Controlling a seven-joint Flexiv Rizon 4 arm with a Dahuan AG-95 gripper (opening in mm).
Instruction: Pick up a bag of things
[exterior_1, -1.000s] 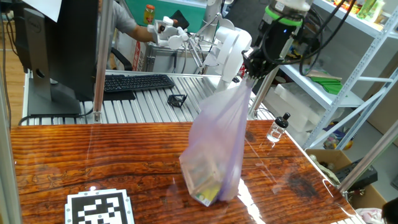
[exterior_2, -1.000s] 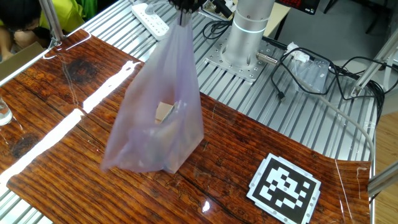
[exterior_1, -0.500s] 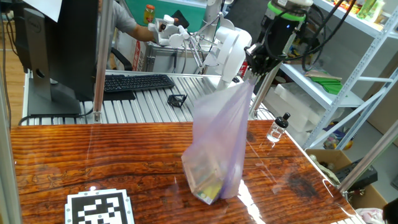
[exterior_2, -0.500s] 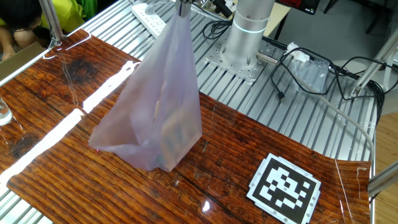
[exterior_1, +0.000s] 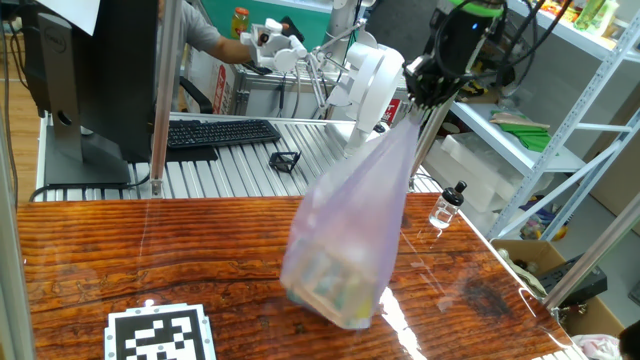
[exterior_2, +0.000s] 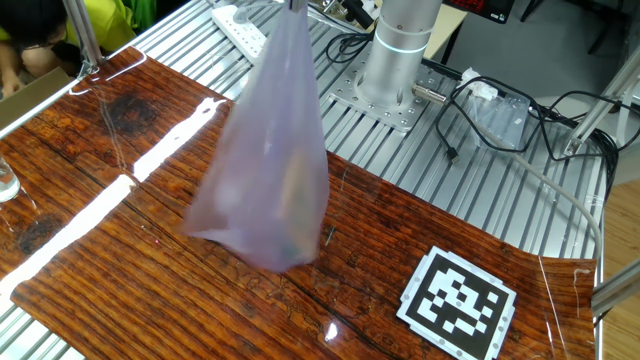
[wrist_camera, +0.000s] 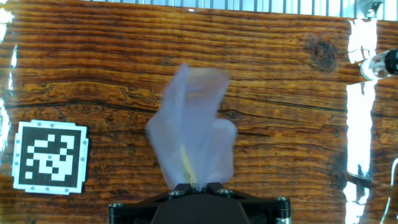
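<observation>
The bag of things (exterior_1: 350, 245) is a translucent pale lilac plastic bag with yellow and green items blurred at its bottom. It hangs from its gathered top, motion-blurred, its bottom just above the wooden table (exterior_1: 120, 250). My gripper (exterior_1: 428, 92) is shut on the bag's top, high above the table's middle. In the other fixed view the bag (exterior_2: 270, 170) hangs from the top edge of the frame; the gripper is out of view there. In the hand view the bag (wrist_camera: 193, 140) hangs below my gripper (wrist_camera: 194, 185), pinched between the fingers.
A black-and-white marker tag (exterior_1: 160, 335) lies on the table, also in the other fixed view (exterior_2: 458, 302) and the hand view (wrist_camera: 48, 157). A small clear bottle (exterior_1: 448, 207) stands near the table's right edge. A keyboard (exterior_1: 220, 132) and monitor sit behind.
The gripper has risen with the bag. The bag's bottom has left the table and swings, now blurred.
</observation>
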